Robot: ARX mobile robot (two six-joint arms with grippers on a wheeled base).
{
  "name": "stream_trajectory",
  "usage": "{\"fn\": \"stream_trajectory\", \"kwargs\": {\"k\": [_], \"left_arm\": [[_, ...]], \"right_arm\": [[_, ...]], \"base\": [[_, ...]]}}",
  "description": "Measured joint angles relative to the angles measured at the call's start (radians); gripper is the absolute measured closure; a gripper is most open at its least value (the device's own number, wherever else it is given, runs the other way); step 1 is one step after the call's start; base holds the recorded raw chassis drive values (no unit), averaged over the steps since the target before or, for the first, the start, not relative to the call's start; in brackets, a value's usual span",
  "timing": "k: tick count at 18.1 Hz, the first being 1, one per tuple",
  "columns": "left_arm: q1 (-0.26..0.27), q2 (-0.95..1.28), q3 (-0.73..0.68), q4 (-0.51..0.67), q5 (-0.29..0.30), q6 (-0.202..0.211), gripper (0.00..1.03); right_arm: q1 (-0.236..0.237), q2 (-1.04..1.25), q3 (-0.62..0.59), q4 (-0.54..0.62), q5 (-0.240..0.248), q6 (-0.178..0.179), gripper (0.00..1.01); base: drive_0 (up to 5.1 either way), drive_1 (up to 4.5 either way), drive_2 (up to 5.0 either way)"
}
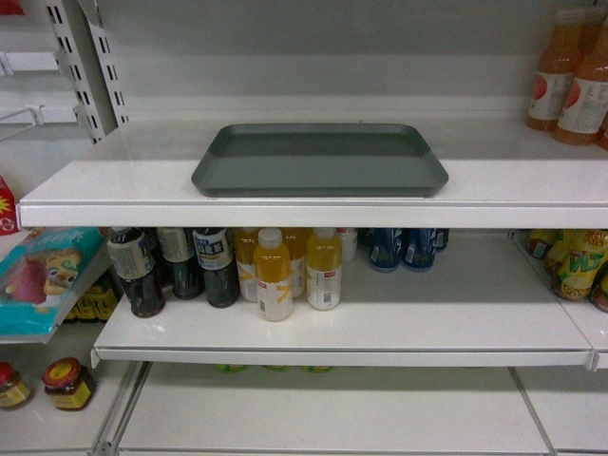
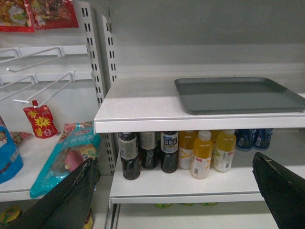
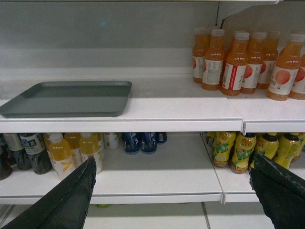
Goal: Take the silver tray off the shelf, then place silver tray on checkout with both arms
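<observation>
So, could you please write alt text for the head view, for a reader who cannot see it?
A grey tray lies flat near the front edge of a white shelf, with no gripper in view. Orange bottles stand at the shelf's far right. On the board below stand dark bottles, yellow bottles and blue cans.

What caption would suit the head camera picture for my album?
Matte grey rectangular tray resting flat on a white metal shelf board, bottled drinks lined up on the shelf below.
</observation>
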Motion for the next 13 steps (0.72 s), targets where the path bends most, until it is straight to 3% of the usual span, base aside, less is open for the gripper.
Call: {"fn": "stream_trajectory", "kwargs": {"k": [13], "left_arm": [[0.000, 0.000, 0.000, 0.000, 0.000, 0.000, 0.05]], "right_arm": [[0.000, 0.000, 0.000, 0.000, 0.000, 0.000, 0.03]], "base": [[0.0, 0.00, 0.0]]}}
